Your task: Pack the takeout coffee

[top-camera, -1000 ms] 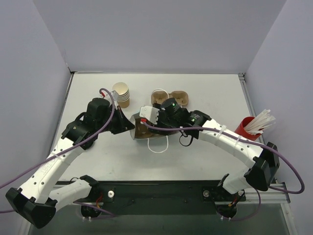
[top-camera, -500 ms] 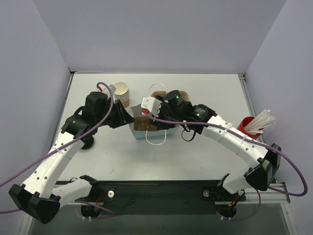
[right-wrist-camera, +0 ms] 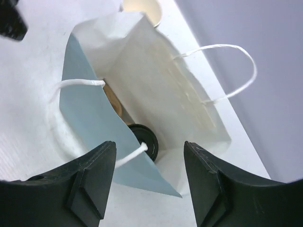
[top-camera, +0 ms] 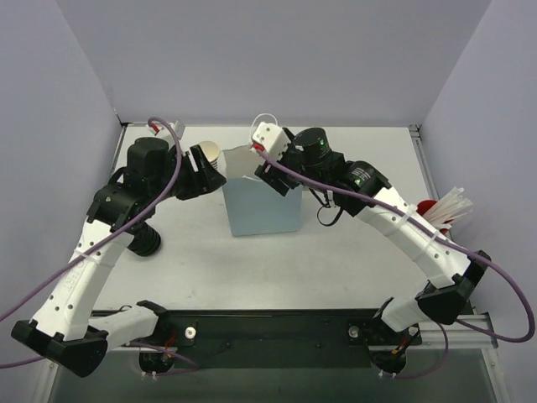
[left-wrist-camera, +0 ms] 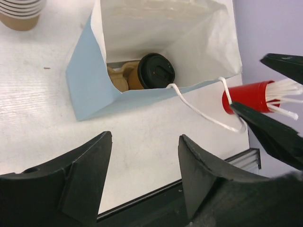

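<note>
Since the blue paper bag [top-camera: 262, 210] stands upright on the bench [top-camera: 252, 277] with its mouth open to the top, the takeout coffee cup [left-wrist-camera: 156, 71] sits deep at the bottom, down below both pincers. Its black lid faces up, and the brown pulp tray [left-wrist-camera: 117, 78] shows right beside it. The right pincer [right-wrist-camera: 148, 147] hangs over the bag's mouth, so it looks like the nearer one. The left pincer [left-wrist-camera: 144, 138] waits off the bag's left side. Both are open and hold nothing. The white string handles [right-wrist-camera: 215, 46] stick out at the rim, so I think the next grab is there, coming from above.
</note>
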{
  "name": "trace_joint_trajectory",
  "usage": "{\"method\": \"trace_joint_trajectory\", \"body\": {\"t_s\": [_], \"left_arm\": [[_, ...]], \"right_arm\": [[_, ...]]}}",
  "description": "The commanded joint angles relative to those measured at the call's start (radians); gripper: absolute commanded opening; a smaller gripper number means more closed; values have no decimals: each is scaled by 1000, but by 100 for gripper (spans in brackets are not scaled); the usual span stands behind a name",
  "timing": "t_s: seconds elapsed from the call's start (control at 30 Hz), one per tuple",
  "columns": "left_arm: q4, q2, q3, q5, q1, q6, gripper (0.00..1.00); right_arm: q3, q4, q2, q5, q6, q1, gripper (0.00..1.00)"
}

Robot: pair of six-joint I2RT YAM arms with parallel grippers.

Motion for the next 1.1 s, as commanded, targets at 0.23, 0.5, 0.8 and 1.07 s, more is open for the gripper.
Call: {"method": "trace_joint_trajectory", "body": {"t_s": [0.23, 0.5, 0.8, 1.07], "left_arm": [[-82, -79, 19, -125, 13, 74, 97], [-146, -162, -76, -169, 7, 77, 97], [-242, -159, -51, -253, -61, 80, 97], [-226, -192, -116, -257, -85, 68, 97]], "right_arm": [[38, 12, -134, 368, 424, -18, 68], [-10, -190, -259, 636, 662, -138, 75], [-88, -425, -332, 704, 827, -565, 77], [-262, -485, -423, 478, 906, -902, 66]]}}
